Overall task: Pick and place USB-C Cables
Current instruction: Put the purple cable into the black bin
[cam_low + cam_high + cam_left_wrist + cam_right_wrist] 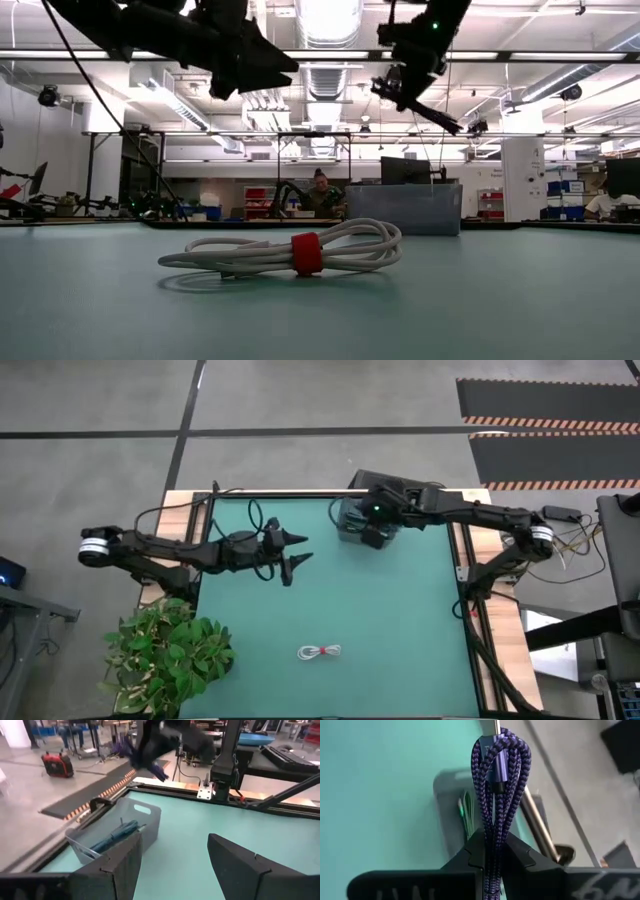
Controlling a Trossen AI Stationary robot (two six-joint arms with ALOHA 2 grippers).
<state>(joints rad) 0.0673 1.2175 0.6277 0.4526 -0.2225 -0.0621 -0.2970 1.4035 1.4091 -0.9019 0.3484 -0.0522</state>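
Note:
The white cable bundle [320, 652] with a red band [307, 254] lies flat on the green mat near the table's front edge. A grey translucent bin [352, 520] stands at the far edge; a teal-green cable [117, 834] lies inside it on the floor. My right gripper [492, 854] hovers above the bin, shut on a dark blue braided cable bundle [496, 780]. My left gripper [303, 549] hangs open over the mat's far left part, fingers [120, 865] pointing toward the bin, nothing between them. My right gripper pinches the dark blue bundle's doubled strands [493, 832] between its two fingers. The strands run along the fingers, and the looped end [499, 745] sticks out past the tips. The fingers slant down from above the bin. The bundle [432, 110] is lifted clear.
A potted green plant [165, 650] stands at the table's front left corner. Wooden table borders [468, 550] frame the mat. The mat between the white cable and the bin is bare. People sit in the room behind the table [322, 190].

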